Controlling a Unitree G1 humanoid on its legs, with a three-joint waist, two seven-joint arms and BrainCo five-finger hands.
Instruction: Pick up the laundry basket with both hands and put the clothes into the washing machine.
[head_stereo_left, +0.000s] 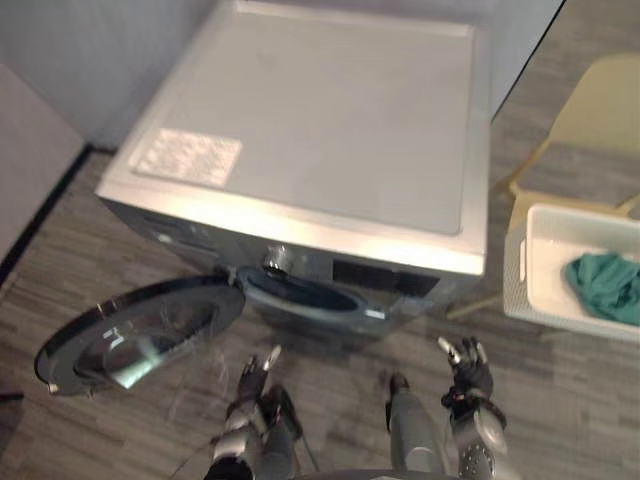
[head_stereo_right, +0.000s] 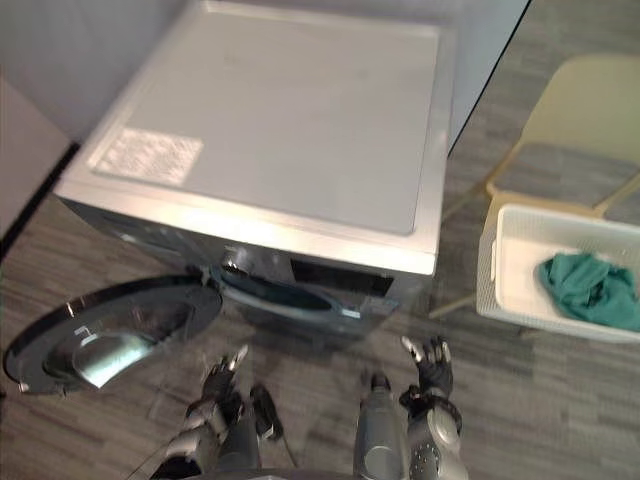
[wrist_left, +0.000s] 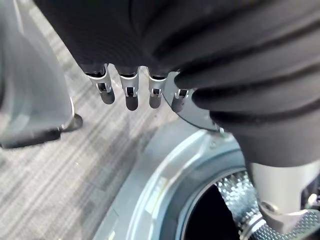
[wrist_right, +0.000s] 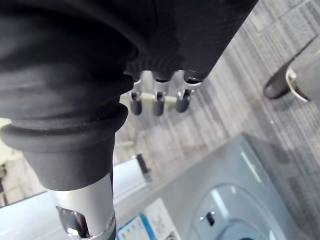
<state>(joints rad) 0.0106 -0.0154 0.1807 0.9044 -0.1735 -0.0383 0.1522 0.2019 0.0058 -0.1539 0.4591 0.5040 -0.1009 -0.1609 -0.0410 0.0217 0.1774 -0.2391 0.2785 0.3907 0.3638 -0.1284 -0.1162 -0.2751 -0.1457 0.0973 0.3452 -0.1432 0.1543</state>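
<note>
A white laundry basket rests on a pale chair at the right, with teal clothes inside. The grey front-loading washing machine stands ahead, its round door swung open to the left and the drum opening exposed. My left hand hangs low in front of the door, fingers relaxed and empty. Below the machine's right corner my right hand is held open, fingers straight, well left of the basket. Neither hand touches anything.
Wood-patterned floor lies between the machine and the basket. A pale wall panel runs along the left. The open door juts out over the floor at lower left.
</note>
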